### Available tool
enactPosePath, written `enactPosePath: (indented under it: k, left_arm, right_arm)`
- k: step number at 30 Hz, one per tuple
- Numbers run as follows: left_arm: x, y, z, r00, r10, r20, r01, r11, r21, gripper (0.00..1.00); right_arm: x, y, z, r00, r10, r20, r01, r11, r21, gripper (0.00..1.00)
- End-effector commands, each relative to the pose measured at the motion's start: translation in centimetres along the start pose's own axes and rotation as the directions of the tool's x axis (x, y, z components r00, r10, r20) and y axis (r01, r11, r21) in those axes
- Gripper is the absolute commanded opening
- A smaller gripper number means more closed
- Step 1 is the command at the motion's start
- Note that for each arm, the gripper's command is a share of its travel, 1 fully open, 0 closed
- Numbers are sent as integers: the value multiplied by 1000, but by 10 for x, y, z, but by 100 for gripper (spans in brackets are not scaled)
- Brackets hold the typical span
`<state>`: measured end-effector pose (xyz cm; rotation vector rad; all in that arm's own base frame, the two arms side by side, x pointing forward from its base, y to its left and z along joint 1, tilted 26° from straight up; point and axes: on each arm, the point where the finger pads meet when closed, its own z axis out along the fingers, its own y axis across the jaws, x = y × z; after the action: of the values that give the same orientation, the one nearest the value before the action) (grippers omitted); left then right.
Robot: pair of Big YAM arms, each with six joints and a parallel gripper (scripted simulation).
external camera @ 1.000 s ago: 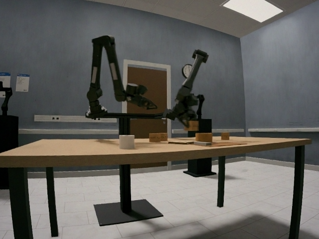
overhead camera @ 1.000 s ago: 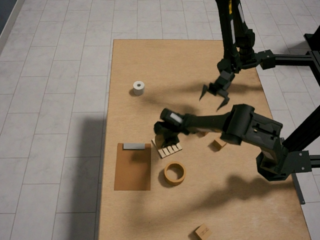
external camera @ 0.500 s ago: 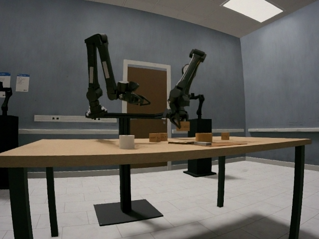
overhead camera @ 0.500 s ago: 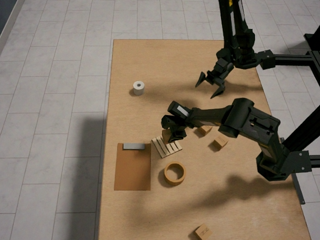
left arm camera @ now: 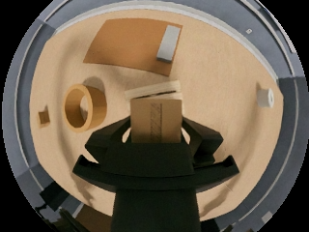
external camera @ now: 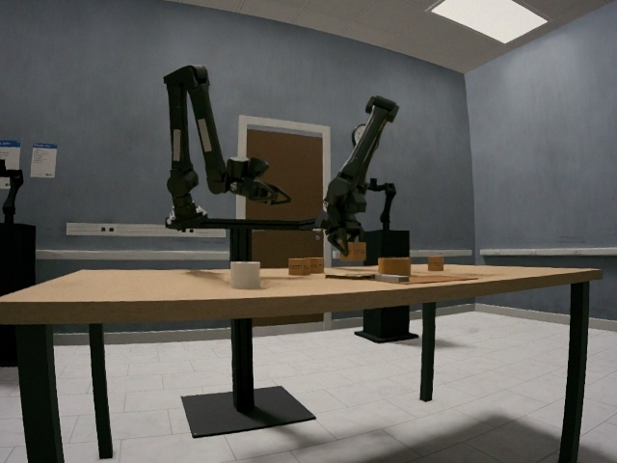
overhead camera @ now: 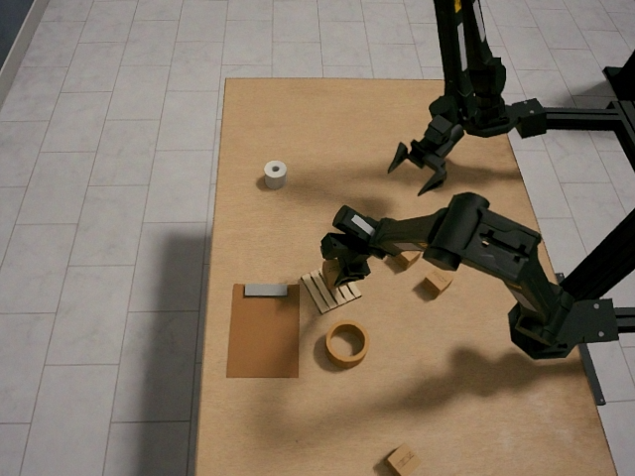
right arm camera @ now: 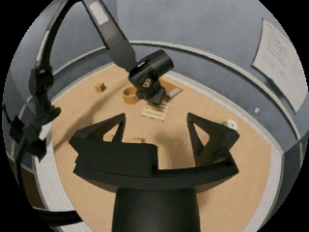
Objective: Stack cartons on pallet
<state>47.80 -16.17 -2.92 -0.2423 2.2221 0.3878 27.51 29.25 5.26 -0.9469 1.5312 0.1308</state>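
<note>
Carton [overhead camera: 330, 272] [external camera: 355, 251] [left arm camera: 155, 118] snug between my left jaws [overhead camera: 342, 279] [external camera: 348, 250], gripped on both sides. Little wooden pallet [overhead camera: 320, 300] [external camera: 348, 276] [left arm camera: 152, 90] [right arm camera: 154, 112] under them. Side view shows air between carton and pallet; top view hides that gap. Top view shows two cartons [overhead camera: 437, 282] [external camera: 299, 266] near left jaws; left wrist view hides both. Last carton [overhead camera: 403, 459] [external camera: 435, 263] [left arm camera: 43, 117] [right arm camera: 99, 87] well away, past round ring [overhead camera: 331, 354] [external camera: 393, 265] [left arm camera: 99, 108] [right arm camera: 129, 100]. My right jaws [overhead camera: 403, 182] [external camera: 282, 199] wide apart, holding nothing.

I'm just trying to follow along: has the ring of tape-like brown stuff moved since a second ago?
No. The brown ring sits just as far right of the clipboard in the top view.
</note>
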Motion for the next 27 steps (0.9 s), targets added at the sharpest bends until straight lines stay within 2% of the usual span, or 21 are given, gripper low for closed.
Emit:
enactPosePath:
  k: [1, 5, 8, 10, 15, 24, 27]
  left_arm:
    - [-1, 1, 13, 1000, -3, 6, 3, 1000, -5, 50]
    - [-5, -3, 19, 1000, -12, 15, 12, 1000, 0, 50]
    - [-11, -8, 14, 999, -19, 29, 18, 1000, 14, 50]
    - [-2, -3, 23, 1000, -12, 15, 12, 1000, 0, 50]
    - [2, -3, 30, 1000, -12, 15, 12, 1000, 0, 50]
    - [-4, -4, 27, 999, -20, 27, 20, 1000, 8, 50]
    - [6, -1, 34, 1000, -10, 14, 10, 1000, -2, 50]
  right_arm:
    - [-8, -1, 2, 1000, 9, 25, -9, 1000, 8, 100]
    - [-8, -1, 2, 1000, 9, 25, -9, 1000, 8, 100]
    - [-8, -1, 2, 1000, 9, 25, -9, 1000, 8, 100]
    - [-8, -1, 2, 1000, 9, 25, -9, 1000, 8, 100]
    - [-8, -1, 2, 1000, 9, 25, -9, 1000, 8, 100]
    - [-8, -1, 2, 1000, 9, 25, -9, 1000, 8, 100]
    - [-8, -1, 2, 1000, 9, 25, -9, 1000, 8, 100]
